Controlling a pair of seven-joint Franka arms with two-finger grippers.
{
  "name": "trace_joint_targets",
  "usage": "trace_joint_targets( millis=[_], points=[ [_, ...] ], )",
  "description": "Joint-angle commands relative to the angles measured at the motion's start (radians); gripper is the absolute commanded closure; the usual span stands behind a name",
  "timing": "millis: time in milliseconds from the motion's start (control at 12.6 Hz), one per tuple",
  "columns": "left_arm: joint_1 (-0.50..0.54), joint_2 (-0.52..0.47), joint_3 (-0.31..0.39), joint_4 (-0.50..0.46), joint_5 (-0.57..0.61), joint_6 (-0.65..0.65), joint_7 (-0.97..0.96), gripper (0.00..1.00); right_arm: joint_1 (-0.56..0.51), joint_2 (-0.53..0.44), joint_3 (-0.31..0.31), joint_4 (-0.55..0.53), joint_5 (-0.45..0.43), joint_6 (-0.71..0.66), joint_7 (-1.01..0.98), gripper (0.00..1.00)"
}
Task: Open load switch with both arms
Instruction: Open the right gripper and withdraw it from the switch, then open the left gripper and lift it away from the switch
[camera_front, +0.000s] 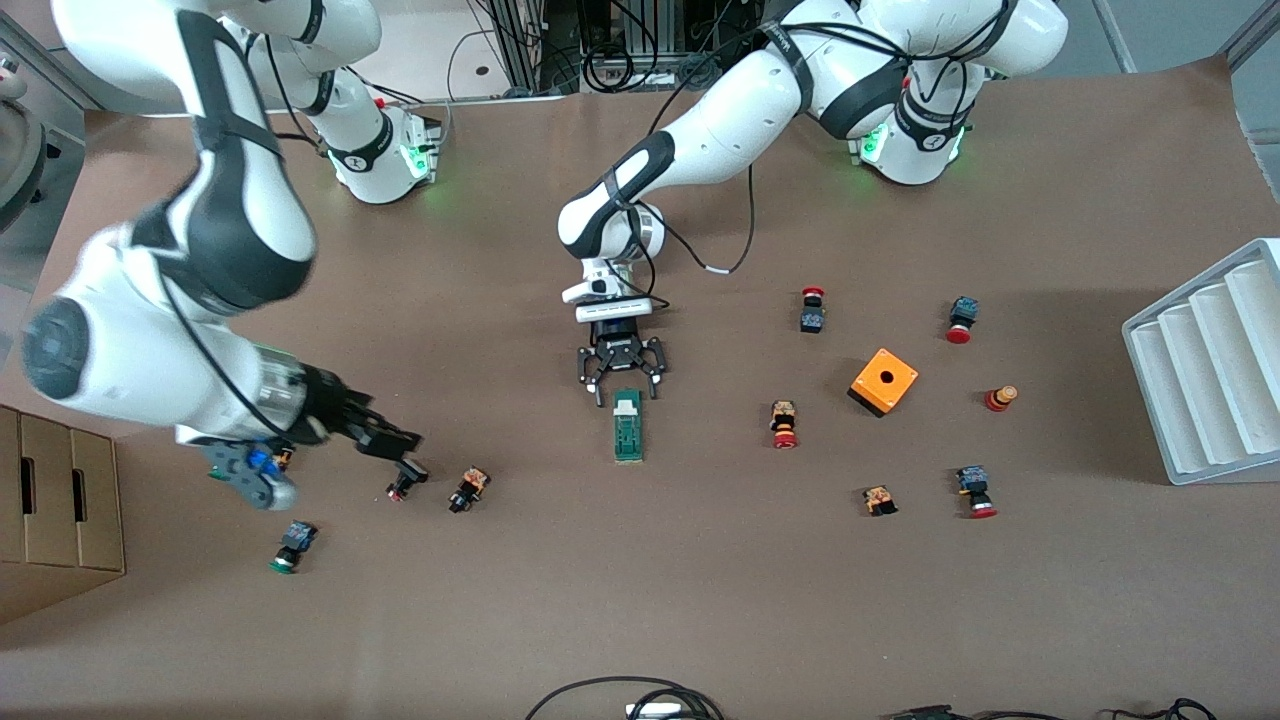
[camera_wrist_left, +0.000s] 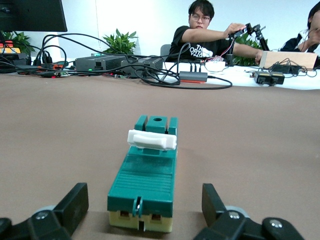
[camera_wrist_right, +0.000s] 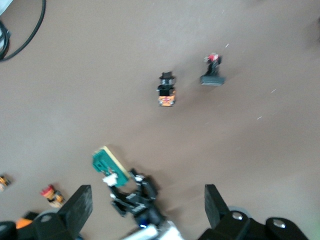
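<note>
- Front view: one switch (camera_front: 627, 425) lies flat at mid-table, its white tab end toward the arms' bases.
- Left gripper (camera_front: 620, 378) sits low at the switch's 12 o'clock end, jaws spread wide, holding nothing.
- Right gripper (camera_front: 400, 462) hangs toward the right arm's end of the table, at the switch's 9 o'clock, jaws wide and empty, over a small red-tipped button (camera_front: 398, 490).
- Many buttons show: several near the right gripper, six at the switch's 3 o'clock side around one orange box (camera_front: 883, 381).
- One white tray (camera_front: 1210, 360) sits at the left arm's end; one cardboard box (camera_front: 55, 510) at the right arm's end.
- Left wrist view: the switch (camera_wrist_left: 145, 175) lies between and just ahead of the two spread fingers (camera_wrist_left: 72, 205), touching neither; the white tab (camera_wrist_left: 152, 140) sits across its top.
- Right wrist view: two wide fingers (camera_wrist_right: 80, 205) frame the table below; one switch (camera_wrist_right: 107, 167) shows with the left gripper (camera_wrist_right: 132, 197) at its tab end, and several buttons (camera_wrist_right: 166, 90) lie apart from it.
</note>
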Motion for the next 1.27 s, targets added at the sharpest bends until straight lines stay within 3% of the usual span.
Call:
trace_joint_targets(
  millis=[0,159,398,557,717,1194],
  points=[
    [0.0,-0.032,-0.001,0.006,-0.051,0.021,0.079,0.0,-0.084,-0.161,0.013,-0.132,-0.079,-0.026,-0.281,0.0],
    [0.001,-0.068,-0.004,0.005,-0.076,0.041,0.107,0.0,-0.132,-0.239,0.013,-0.166,-0.155,-0.049,-0.457,0.0],
    [0.012,-0.13,-0.027,-0.003,-0.146,0.056,0.184,0.0,-0.213,-0.397,0.013,-0.299,-0.186,-0.035,-0.667,0.0],
    [0.027,-0.184,-0.047,-0.024,-0.174,0.07,0.22,0.0,-0.243,-0.457,0.013,-0.386,-0.232,0.033,-0.791,0.0],
    [0.035,-0.227,-0.065,-0.023,-0.214,0.073,0.268,0.0,-0.246,-0.448,-0.004,-0.439,-0.258,0.109,-0.85,0.0],
    [0.105,-0.345,-0.136,-0.02,-0.367,0.073,0.525,0.0,-0.235,-0.413,-0.013,-0.398,-0.269,0.103,-0.855,0.0]
  ],
)
